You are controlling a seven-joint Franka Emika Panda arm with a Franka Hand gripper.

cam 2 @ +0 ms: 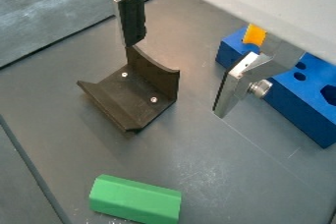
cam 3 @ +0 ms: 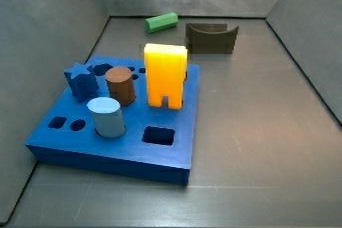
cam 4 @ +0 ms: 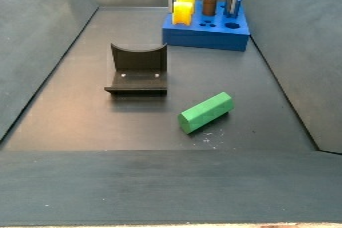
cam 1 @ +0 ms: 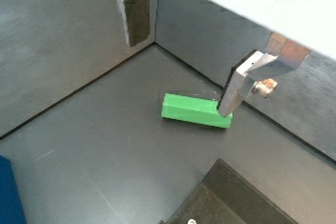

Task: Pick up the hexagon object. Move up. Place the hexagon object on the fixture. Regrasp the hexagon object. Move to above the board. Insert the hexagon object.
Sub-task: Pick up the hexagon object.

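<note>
We see the hexagon object [cam 4: 207,112] lying flat on its side on the dark surface [cam 4: 80,92], untouched, with nothing holding it; in a side view it sits near the far wall [cam 3: 162,21], just beside the fixture [cam 3: 211,38] yet apart from it. The fixture [cam 4: 136,70] stands upright with its curved notch facing up, and it lies between the green piece and the board [cam 4: 207,32] in a side view. The board [cam 3: 127,132] carries a tall yellow-orange arch block [cam 3: 166,74], a brown cylinder [cam 3: 120,83] and a light-blue cylinder [cam 3: 107,118], all standing in it, and a square hole shows bare at its near edge. The gripper [cam 2: 178,56] hangs above the surface with its jaws spread wide and nothing between them; in a wrist view one finger [cam 2: 130,20] shows above the fixture [cam 2: 132,92] and the other nearer the board [cam 2: 296,95]. In a wrist view the hexagon object [cam 1: 195,110] lies just by one silver finger [cam 1: 238,88], and we cannot tell whether they touch.
</note>
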